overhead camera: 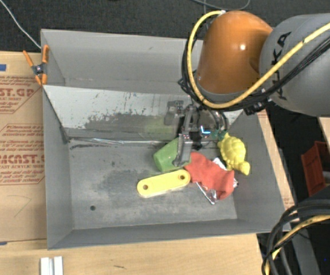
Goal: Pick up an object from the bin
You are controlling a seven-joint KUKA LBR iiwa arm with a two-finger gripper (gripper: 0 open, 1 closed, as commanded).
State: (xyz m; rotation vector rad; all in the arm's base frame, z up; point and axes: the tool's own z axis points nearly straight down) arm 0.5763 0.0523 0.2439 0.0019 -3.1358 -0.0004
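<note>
Far left of the gripper: bare scuffed floor of the bin (105,165). Every loose thing lies crowded close around the gripper.

Just left of the gripper: green block (165,156), chunky and tilted. Its right edge is touching or just beside the gripper's tip; I cannot tell which. It is the nearest thing, so by my reading the likeliest pick.

Below and left, near: flat pale-yellow tag-shaped piece (163,184) with a hole at its left end, lying flat. Its right end meets the red thing.

Gripper (184,153): low in the bin, hanging under the orange wrist cover (234,53). Released or clenched, I cannot tell.

Just below and right: red crumpled soft thing (212,176), with a silvery scrap (211,197) poking out at its lower edge.

Right, near: lumpy yellow figure (234,153), touching the red thing's upper right corner.

Risks, as judged:
- The gripper stands at the green block's edge, not over its middle. A close here could pinch one corner only, and the block might twist free or be shoved left.
- The block sits tilted, so its faces are slanted. It may slip out on the lift.
- The red thing is close on the other side. Loose folds could get caught and dragged up too, or foul the grip.
- The tip is already low. Pressing further down risks jamming against the bin floor.
</note>
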